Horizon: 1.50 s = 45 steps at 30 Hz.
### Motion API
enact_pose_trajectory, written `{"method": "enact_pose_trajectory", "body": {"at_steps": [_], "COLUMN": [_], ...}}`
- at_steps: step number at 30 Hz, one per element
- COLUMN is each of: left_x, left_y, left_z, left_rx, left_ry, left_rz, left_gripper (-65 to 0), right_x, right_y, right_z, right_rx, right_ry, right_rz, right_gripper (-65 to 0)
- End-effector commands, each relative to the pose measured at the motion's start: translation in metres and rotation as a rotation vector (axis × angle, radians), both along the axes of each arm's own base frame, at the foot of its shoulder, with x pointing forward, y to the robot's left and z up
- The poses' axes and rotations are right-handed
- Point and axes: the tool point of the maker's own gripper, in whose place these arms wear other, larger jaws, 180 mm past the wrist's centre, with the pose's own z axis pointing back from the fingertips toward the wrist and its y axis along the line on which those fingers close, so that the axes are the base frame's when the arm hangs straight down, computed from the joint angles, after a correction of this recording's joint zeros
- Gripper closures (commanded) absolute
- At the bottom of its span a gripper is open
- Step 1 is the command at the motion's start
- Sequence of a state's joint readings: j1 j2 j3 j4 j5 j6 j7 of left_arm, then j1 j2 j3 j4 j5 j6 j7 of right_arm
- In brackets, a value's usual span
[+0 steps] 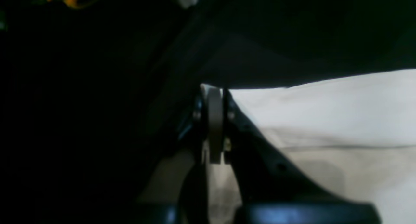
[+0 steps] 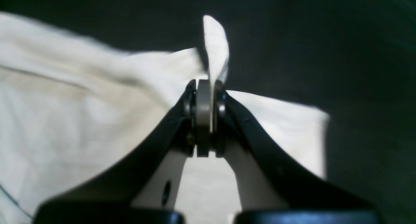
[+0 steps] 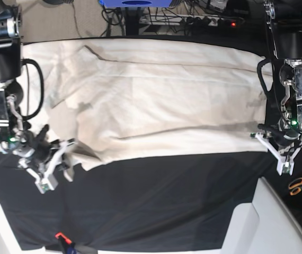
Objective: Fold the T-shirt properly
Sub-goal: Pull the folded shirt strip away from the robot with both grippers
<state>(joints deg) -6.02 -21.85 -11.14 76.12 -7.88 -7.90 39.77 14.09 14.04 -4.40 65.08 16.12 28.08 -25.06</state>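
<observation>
T-shirt [image 3: 161, 100]: one, cream, short-sleeved, plain. Lies spread across the black tabletop [image 3: 161, 196], long axis running from one set of jaws to the other, with broad creases and a doubled layer along the edge nearer the base camera. It spans the whole gap between the two grippers.

Right gripper [image 2: 205, 118]: jaws closed tight on a pinch of the T-shirt's cloth. In the right wrist view a narrow tongue of fabric stands up past the fingertips, and the rest of the garment fans out behind and to both sides of the jaws. In the base view this gripper sits at the garment's corner nearest the camera.

Left gripper [image 1: 214, 126]: jaws closed, pads together, with a sliver of pale cloth showing at their tip. The T-shirt's edge meets the jaws and stretches away to one side of them; the other side is dark tabletop. The view is dim and blurred, so the depth of the bite cannot be told.

Scissors [image 3: 301, 185]: one pair, orange handles, lying beyond the left jaws, away from the garment.
</observation>
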Motion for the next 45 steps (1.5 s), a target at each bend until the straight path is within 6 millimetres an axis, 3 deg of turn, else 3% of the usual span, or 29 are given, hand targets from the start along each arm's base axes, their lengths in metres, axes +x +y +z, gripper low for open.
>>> {"method": "enact_pose_trajectory", "body": {"at_steps": [1,6,13,16,23,28,38,45], "left_x": [0.013,0.015,-0.004,-0.017,-0.044,-0.059,-0.065,-0.066], "left_y": [0.008,0.006,-0.016,-0.022,-0.029,-0.025,-0.021,-0.003], "left_z": [0.02,0.025,0.01,0.004,-0.008,-0.017,-0.005,0.0], "left_rx": [0.024,0.03,0.006,0.006,0.006,0.017,0.063,0.112], "left_ry": [-0.06,-0.073,-0.073,-0.071,-0.032,0.003,0.003,0.019], "left_rz": [0.002,-0.007,-0.042,-0.059,-0.081,-0.083,-0.127,-0.134], "left_gripper": [0.0,0.0,0.0,0.0,0.0,0.0,0.0,0.0], "right_x": [0.017,0.014,-0.005,-0.015,-0.046,-0.072,-0.099,-0.103], "right_y": [-0.007,-0.01,-0.005,-0.012,-0.009,-0.008,0.0,-0.035], "right_z": [0.022,0.019,0.02,0.021,0.007,-0.012,-0.009,-0.009], "right_rx": [0.007,0.001,-0.032,-0.053,-0.063,-0.062,-0.087,-0.111], "right_ry": [-0.07,-0.06,-0.039,-0.021,0.021,0.078,0.103,0.109], "right_rz": [-0.011,-0.018,0.012,-0.02,-0.011,-0.007,0.026,-0.05], "right_gripper": [0.0,0.0,0.0,0.0,0.0,0.0,0.0,0.0]}}
